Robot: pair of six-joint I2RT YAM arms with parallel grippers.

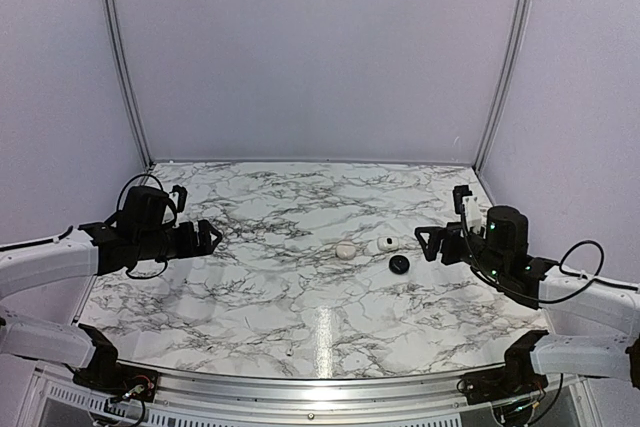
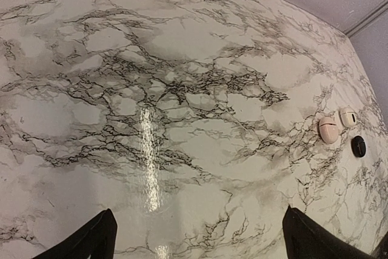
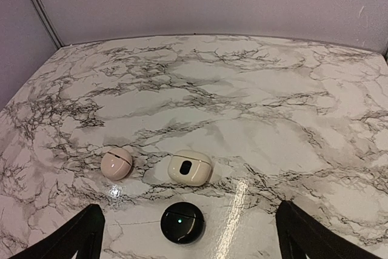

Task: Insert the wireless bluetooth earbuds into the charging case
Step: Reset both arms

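Charging case (image 1: 346, 249) lies shut on the counter (image 1: 260, 287), nine o'clock from the right claw (image 1: 424, 245) in the top view, nearer it than the left claw (image 1: 212, 237); both claws gape fully, empty. No earbuds show.

Three items clustered on the white marble-patterned tabletop (image 1: 260, 287), right of centre. The small cream-white rounded pebble-shaped charging case (image 1: 346, 249) is leftmost. The brighter white squarish plastic piece with a dark spot (image 1: 385, 244) is just beside it on the right, with a gap between. The black round puck (image 1: 400, 264) sits nearer the arms' edge, in front of the squarish piece and slightly right of it. The right gripper (image 1: 425, 244) is just right of the cluster. The left gripper (image 1: 213, 237) is well apart over the table's left side.
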